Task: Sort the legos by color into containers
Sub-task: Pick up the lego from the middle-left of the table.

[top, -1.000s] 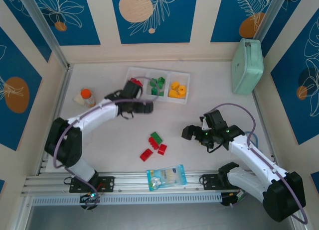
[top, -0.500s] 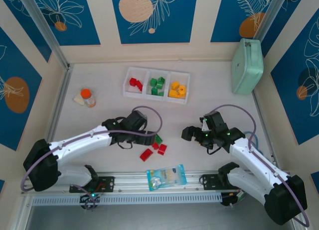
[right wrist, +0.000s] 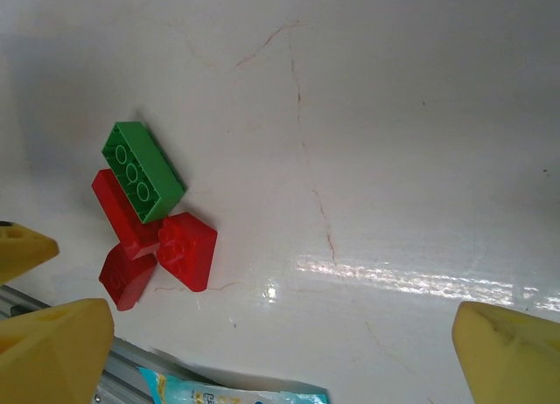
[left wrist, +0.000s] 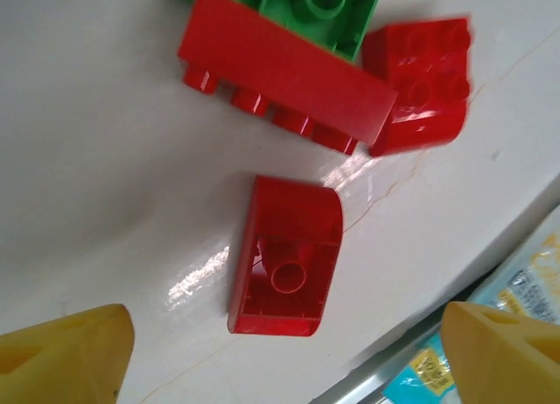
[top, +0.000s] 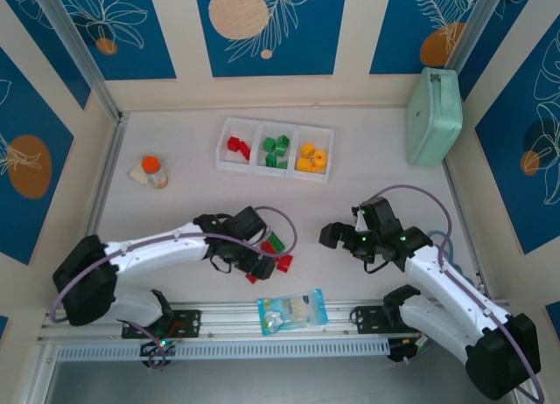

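While the left gripper hangs wide open around a red wedge lego (touching nothing), the right gripper gapes empty above the desk. The bag carries blue print too small to read.

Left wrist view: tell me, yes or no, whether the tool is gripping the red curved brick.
No, the red curved brick lies loose between the wide-apart fingers of the left tool, touching neither.

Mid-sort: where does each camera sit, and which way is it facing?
Top external: above and behind, looking down; left arm, right arm, white tray.
Left wrist: on its arm, close above a red curved brick; left claw open.
Right wrist: on its arm, facing the table; right claw open.
Shared: all three show the green brick.
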Controlling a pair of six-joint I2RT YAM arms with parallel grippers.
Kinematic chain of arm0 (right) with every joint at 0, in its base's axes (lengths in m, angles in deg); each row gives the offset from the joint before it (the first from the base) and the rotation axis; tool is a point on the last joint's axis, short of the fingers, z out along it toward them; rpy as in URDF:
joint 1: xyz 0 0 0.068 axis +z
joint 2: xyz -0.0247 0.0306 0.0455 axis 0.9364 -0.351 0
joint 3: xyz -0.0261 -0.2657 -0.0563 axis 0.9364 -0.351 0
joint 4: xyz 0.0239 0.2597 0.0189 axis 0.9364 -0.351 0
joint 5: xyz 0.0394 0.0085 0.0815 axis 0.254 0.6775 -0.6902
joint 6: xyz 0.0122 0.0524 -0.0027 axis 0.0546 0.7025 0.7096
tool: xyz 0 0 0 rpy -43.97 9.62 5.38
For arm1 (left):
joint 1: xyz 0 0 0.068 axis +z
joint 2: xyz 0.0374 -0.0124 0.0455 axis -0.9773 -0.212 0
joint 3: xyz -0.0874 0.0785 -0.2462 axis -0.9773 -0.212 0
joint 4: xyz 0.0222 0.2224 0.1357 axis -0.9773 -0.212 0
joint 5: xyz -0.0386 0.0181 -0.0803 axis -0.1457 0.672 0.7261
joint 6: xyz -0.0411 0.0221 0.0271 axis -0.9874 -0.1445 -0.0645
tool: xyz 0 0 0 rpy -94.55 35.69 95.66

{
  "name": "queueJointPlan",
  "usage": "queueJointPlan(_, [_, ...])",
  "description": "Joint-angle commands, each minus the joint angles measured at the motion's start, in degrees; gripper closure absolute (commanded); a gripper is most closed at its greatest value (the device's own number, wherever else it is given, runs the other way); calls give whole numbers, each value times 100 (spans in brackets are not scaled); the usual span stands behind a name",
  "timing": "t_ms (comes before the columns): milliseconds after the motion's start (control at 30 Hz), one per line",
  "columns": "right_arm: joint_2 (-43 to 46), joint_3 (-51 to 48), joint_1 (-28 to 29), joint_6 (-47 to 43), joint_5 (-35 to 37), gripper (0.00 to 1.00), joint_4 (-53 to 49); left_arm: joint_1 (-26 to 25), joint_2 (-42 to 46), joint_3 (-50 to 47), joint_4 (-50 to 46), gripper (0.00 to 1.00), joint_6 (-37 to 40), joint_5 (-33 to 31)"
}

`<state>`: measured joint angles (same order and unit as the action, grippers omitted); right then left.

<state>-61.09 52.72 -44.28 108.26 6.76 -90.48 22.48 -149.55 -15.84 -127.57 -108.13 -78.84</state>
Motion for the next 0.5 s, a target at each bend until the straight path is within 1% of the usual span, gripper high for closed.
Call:
queueJointPlan(0, [126, -128, 32, 73, 25, 0, -47, -90, -478, 329, -403, 15, 547, 110])
queueJointPlan(100, [225, -137, 32, 55, 85, 0, -139, -114, -804, 387, -430, 19, 598, 46])
queueJointPlan(233, [316, -129, 6, -11, 174, 0, -260, -148, -1027, 381, -317, 22, 574, 55])
queueJointPlan(300, [320, -131, -25, -46, 179, 0, -265, -165, -1140, 394, -271, 27, 572, 79])
queueJointPlan(467, [250, -89, -82, -83, 152, 0, -222, -183, -1435, 450, -269, 34, 609, 107])
